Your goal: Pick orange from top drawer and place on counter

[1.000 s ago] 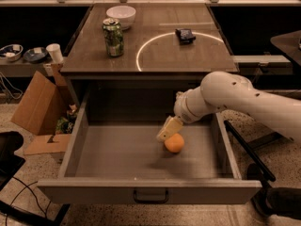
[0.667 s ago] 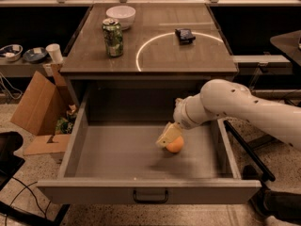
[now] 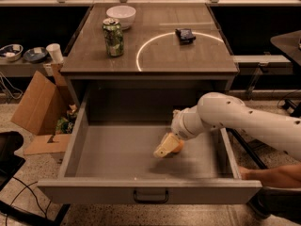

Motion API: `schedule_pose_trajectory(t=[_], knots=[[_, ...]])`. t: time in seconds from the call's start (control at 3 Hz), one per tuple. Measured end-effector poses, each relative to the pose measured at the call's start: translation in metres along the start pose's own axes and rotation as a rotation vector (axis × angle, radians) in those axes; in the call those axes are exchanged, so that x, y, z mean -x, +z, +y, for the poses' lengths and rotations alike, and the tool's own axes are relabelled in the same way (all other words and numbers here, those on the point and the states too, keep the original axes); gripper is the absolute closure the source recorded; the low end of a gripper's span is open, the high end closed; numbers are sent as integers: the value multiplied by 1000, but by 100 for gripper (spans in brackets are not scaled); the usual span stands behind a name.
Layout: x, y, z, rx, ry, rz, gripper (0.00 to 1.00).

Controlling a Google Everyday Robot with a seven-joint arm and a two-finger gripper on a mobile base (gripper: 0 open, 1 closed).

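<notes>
The top drawer [image 3: 117, 154] is pulled wide open below the counter [image 3: 188, 60], which bears a thin white circle outline. The orange [image 3: 179, 145] lies on the drawer floor, right of the middle. My gripper [image 3: 165, 149], with tan pads, reaches down into the drawer from the right. It sits right against the orange's left side and covers part of it. My white arm [image 3: 235, 119] crosses over the drawer's right wall.
On the counter stand a green soda can [image 3: 113, 36], a white bowl [image 3: 121, 16] and a small black object [image 3: 185, 34]. An open cardboard box [image 3: 37, 107] sits on the floor at the left. A person's forearm [image 3: 273, 175] rests by the drawer's front right corner.
My gripper has moved down and to the left until it is against the orange, which it now partly covers. The orange has stayed in about the same place.
</notes>
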State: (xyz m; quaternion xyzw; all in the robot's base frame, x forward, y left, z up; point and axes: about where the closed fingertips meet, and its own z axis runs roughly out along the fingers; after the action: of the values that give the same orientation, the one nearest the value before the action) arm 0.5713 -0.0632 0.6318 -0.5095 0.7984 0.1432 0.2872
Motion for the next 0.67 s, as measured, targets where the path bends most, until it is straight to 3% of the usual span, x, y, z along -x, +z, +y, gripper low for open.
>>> schedule_pose_trajectory(t=[0.67], knots=[[-27, 15, 9, 2, 75, 10, 0]])
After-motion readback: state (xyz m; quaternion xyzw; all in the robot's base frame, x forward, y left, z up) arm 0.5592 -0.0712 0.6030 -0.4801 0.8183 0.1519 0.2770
